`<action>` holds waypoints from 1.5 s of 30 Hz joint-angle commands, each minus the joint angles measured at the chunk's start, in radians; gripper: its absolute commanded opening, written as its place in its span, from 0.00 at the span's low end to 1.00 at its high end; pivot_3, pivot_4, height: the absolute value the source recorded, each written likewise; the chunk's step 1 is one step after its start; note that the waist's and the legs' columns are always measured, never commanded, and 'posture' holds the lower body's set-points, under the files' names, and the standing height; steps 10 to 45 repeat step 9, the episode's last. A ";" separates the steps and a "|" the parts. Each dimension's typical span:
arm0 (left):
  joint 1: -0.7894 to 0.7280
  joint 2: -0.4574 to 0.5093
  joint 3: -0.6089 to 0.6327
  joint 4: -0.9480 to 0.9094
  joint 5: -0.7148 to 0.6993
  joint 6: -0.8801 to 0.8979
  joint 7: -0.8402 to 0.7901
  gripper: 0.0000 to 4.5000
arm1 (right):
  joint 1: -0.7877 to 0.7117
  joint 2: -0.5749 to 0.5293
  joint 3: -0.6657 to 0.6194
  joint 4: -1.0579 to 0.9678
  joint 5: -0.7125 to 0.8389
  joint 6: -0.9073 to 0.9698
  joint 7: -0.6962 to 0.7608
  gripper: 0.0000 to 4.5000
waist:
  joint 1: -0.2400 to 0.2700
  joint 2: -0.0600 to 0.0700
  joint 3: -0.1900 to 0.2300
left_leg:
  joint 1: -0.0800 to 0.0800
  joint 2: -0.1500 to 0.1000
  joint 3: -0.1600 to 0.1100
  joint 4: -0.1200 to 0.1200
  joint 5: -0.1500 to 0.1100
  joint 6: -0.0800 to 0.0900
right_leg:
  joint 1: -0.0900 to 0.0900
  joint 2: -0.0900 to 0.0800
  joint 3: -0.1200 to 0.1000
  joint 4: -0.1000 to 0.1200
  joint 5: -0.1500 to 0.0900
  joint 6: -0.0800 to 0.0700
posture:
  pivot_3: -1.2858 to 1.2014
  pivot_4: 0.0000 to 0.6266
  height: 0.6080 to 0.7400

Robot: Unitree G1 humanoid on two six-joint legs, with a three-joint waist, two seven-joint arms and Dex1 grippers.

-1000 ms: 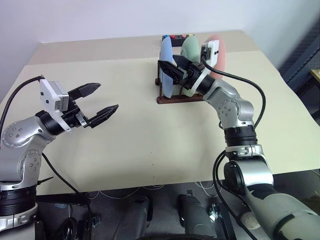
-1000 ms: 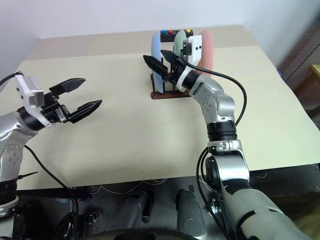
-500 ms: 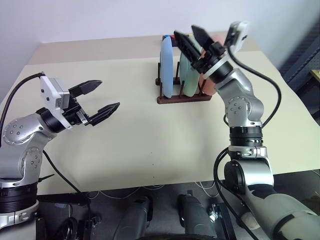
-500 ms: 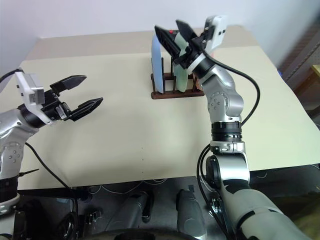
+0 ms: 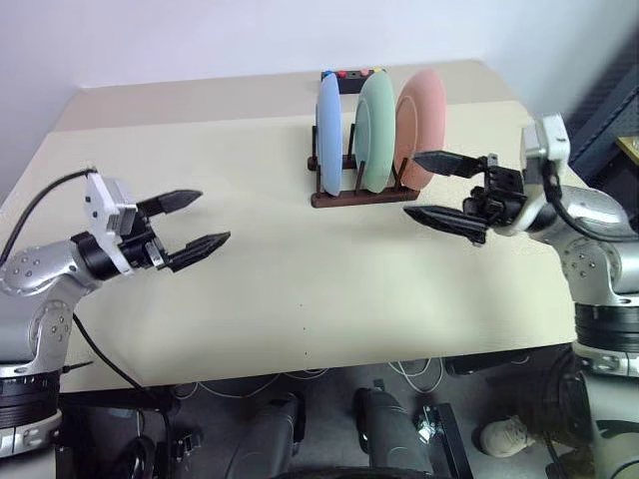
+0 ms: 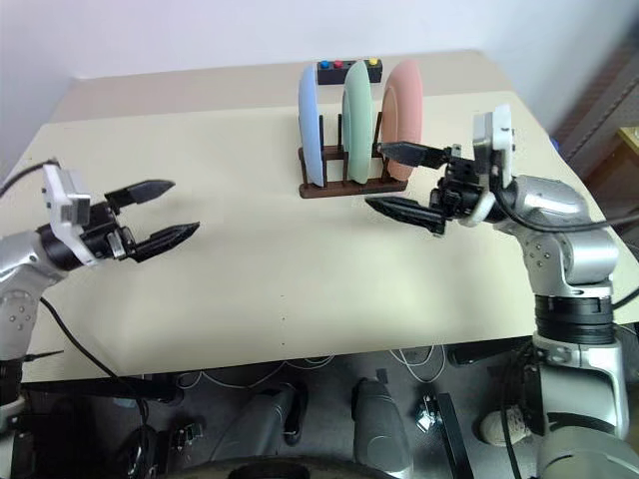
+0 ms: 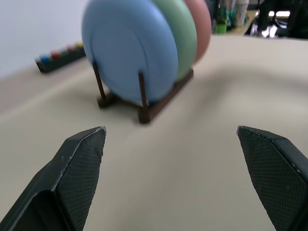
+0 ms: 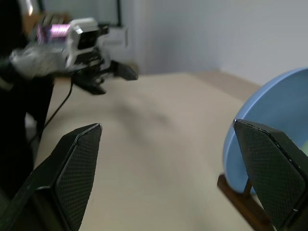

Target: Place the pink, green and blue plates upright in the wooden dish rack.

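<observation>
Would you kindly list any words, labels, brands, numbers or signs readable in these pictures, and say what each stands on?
None can be read.
Blue plate, green plate, pink plate, wooden dish rack: no markings seen.
Black box with coloured buttons: no legible text.

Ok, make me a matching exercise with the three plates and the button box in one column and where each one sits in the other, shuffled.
Column one:
1. blue plate
2. green plate
3. pink plate
4. black button box

Column two:
A. middle of the wooden dish rack
B. on the table behind the rack
C. rack's end nearest the right hand
D. rack's end toward the left hand

Pairs: 1-D, 2-A, 3-C, 4-B
</observation>
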 commanded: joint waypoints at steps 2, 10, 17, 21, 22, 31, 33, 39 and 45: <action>0.057 -0.003 0.030 -0.076 0.022 -0.044 0.020 1.00 | -0.003 0.002 0.012 -0.001 -0.024 -0.048 0.038 0.99 | 0.005 0.000 0.000 | 0.000 0.000 0.000 0.001 0.000 0.000 | 0.000 0.000 0.001 0.000 0.000 0.000 | 0.52 0.24 1.00; 0.157 -0.004 0.056 -0.135 0.025 -0.061 0.037 1.00 | -0.076 0.050 0.072 0.050 -0.073 -0.091 0.048 0.99 | 0.008 0.000 0.000 | 0.000 0.000 0.001 0.001 0.000 0.000 | 0.000 -0.001 0.001 -0.001 0.000 0.000 | 0.52 0.24 1.00; 0.157 -0.004 0.056 -0.135 0.025 -0.061 0.037 1.00 | -0.076 0.050 0.072 0.050 -0.073 -0.091 0.048 0.99 | 0.008 0.000 0.000 | 0.000 0.000 0.001 0.001 0.000 0.000 | 0.000 -0.001 0.001 -0.001 0.000 0.000 | 0.52 0.24 1.00; 0.157 -0.004 0.056 -0.135 0.025 -0.061 0.037 1.00 | -0.076 0.050 0.072 0.050 -0.073 -0.091 0.048 0.99 | 0.008 0.000 0.000 | 0.000 0.000 0.001 0.001 0.000 0.000 | 0.000 -0.001 0.001 -0.001 0.000 0.000 | 0.52 0.24 1.00; 0.157 -0.004 0.056 -0.135 0.025 -0.061 0.037 1.00 | -0.076 0.050 0.072 0.050 -0.073 -0.091 0.048 0.99 | 0.008 0.000 0.000 | 0.000 0.000 0.001 0.001 0.000 0.000 | 0.000 -0.001 0.001 -0.001 0.000 0.000 | 0.52 0.24 1.00; 0.157 -0.004 0.056 -0.135 0.025 -0.061 0.037 1.00 | -0.076 0.050 0.072 0.050 -0.073 -0.091 0.048 0.99 | 0.008 0.000 0.000 | 0.000 0.000 0.001 0.001 0.000 0.000 | 0.000 -0.001 0.001 -0.001 0.000 0.000 | 0.52 0.24 1.00; 0.157 -0.004 0.056 -0.135 0.025 -0.061 0.037 1.00 | -0.076 0.050 0.072 0.050 -0.073 -0.091 0.048 0.99 | 0.008 0.000 0.000 | 0.000 0.000 0.001 0.001 0.000 0.000 | 0.000 -0.001 0.001 -0.001 0.000 0.000 | 0.52 0.24 1.00; 0.157 -0.004 0.056 -0.135 0.025 -0.061 0.037 1.00 | -0.076 0.050 0.072 0.050 -0.073 -0.091 0.048 0.99 | 0.008 0.000 0.000 | 0.000 0.000 0.001 0.001 0.000 0.000 | 0.000 -0.001 0.001 -0.001 0.000 0.000 | 0.52 0.24 1.00; 0.157 -0.004 0.056 -0.135 0.025 -0.061 0.037 1.00 | -0.076 0.050 0.072 0.050 -0.073 -0.091 0.048 0.99 | 0.008 0.000 0.000 | 0.000 0.000 0.001 0.001 0.000 0.000 | 0.000 -0.001 0.001 -0.001 0.000 0.000 | 0.52 0.24 1.00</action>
